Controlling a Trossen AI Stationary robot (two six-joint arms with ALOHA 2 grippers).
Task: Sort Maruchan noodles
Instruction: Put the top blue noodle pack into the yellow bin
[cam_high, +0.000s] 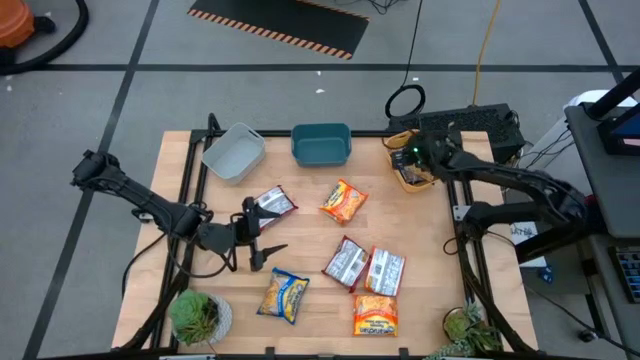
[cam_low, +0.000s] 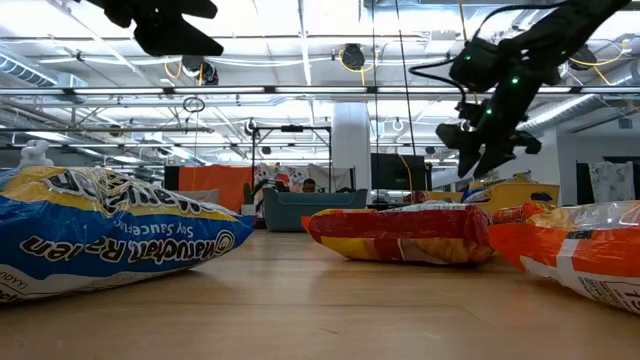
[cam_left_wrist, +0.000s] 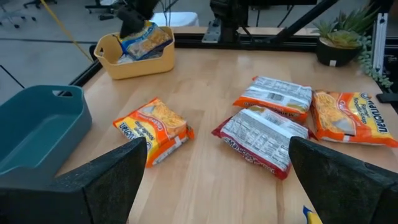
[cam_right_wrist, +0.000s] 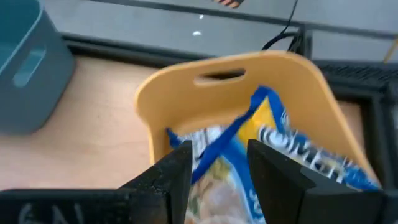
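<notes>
The high view is looking straight down; the low view is facing level across the table (cam_low: 300, 300); both wrist views are sharing the yellow tub (cam_left_wrist: 134, 59).

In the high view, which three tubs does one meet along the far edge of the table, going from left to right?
grey tub → teal tub → yellow tub, with the right end effector above it.

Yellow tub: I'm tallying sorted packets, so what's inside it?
The yellow tub holds a yellow-and-blue noodle packet, standing tilted between the right gripper's parted fingers. Part of another packet, whitish-silver, shows beneath it.
</notes>
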